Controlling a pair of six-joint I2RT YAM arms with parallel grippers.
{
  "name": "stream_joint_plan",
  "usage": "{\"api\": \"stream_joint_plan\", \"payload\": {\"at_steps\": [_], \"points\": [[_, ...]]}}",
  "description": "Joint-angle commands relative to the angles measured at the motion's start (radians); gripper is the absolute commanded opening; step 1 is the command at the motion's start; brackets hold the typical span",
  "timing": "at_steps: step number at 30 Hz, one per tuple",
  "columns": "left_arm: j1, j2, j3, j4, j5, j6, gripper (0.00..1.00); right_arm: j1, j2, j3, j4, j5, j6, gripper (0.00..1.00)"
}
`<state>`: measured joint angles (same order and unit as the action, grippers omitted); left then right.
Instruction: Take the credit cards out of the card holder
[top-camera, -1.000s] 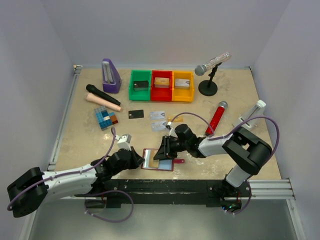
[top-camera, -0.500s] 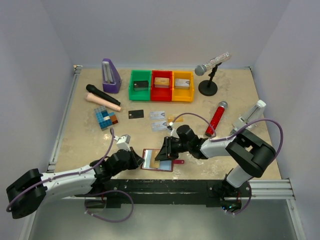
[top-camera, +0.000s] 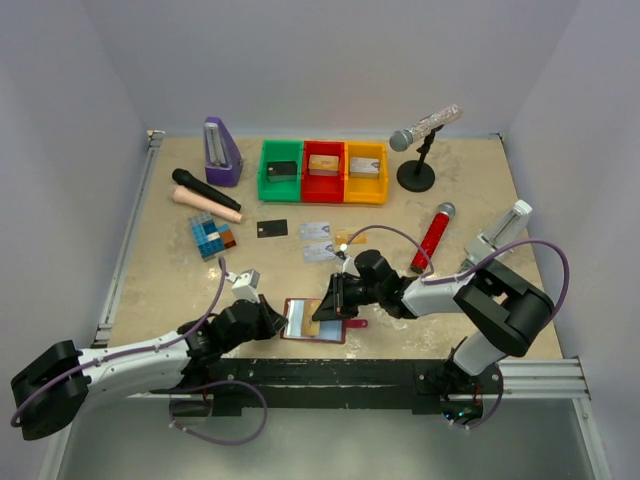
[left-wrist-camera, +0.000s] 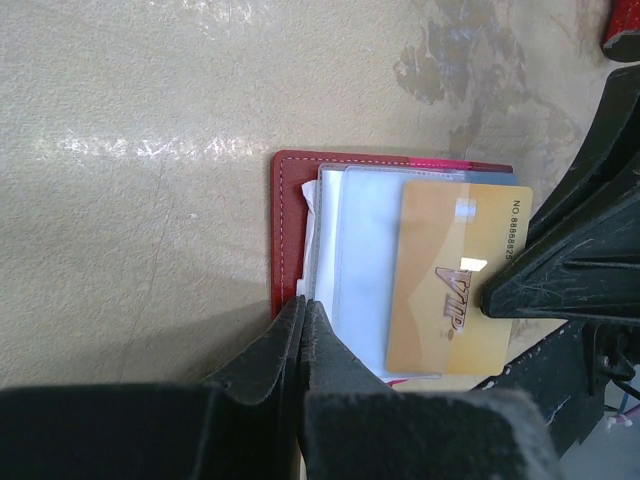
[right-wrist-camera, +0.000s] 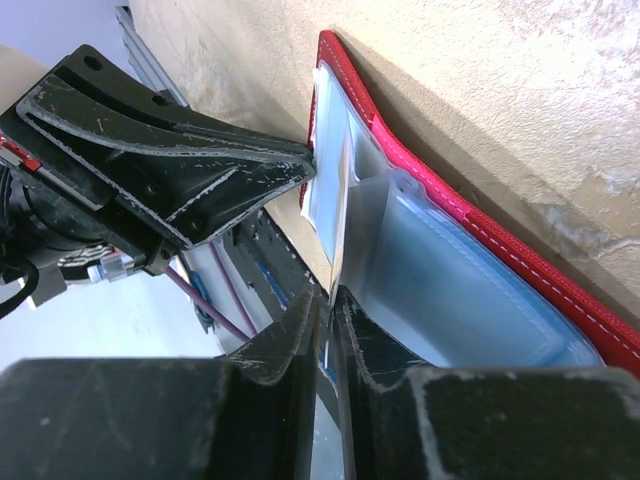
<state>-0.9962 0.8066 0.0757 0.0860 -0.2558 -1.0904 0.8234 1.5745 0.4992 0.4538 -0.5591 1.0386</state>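
The dark-red card holder (top-camera: 340, 336) (left-wrist-camera: 290, 230) (right-wrist-camera: 480, 235) lies open near the table's front edge, its clear pockets facing up. A gold-orange credit card (left-wrist-camera: 450, 270) (right-wrist-camera: 347, 165) sticks halfway out of a pocket. My right gripper (top-camera: 322, 308) (right-wrist-camera: 330, 292) is closing on that card's outer edge. My left gripper (top-camera: 278, 318) (left-wrist-camera: 303, 305) is shut, with its tips pressed on the holder's left edge. A black card (top-camera: 272, 228) and two silvery cards (top-camera: 315, 230) (top-camera: 320, 250) lie loose on the table further back.
Green (top-camera: 281, 172), red (top-camera: 323, 170) and yellow (top-camera: 365, 172) bins line the back. A red microphone (top-camera: 432, 238) lies right of the cards, and a microphone stand (top-camera: 416, 177) is behind it. A purple metronome (top-camera: 222, 152), a black microphone (top-camera: 205, 190) and blue blocks (top-camera: 210, 237) sit at left.
The right gripper's jaws have closed in on the gold-orange card's edge. The left gripper and the card holder have stayed where they were.
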Motion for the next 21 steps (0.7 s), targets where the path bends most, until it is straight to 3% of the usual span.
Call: {"api": "stream_joint_plan", "payload": {"at_steps": [1, 6, 21], "points": [[-0.004, -0.004, -0.028, -0.083, -0.022, 0.0, 0.0, -0.007, -0.037, -0.002, 0.003, 0.021, -0.015, 0.13], [-0.004, -0.021, -0.028, -0.083, -0.022, 0.001, 0.0, -0.01, -0.039, -0.007, -0.027, 0.039, -0.018, 0.0], [-0.004, -0.056, -0.021, -0.134, -0.023, 0.004, 0.0, -0.035, -0.126, 0.009, -0.243, 0.123, -0.08, 0.0]]}}
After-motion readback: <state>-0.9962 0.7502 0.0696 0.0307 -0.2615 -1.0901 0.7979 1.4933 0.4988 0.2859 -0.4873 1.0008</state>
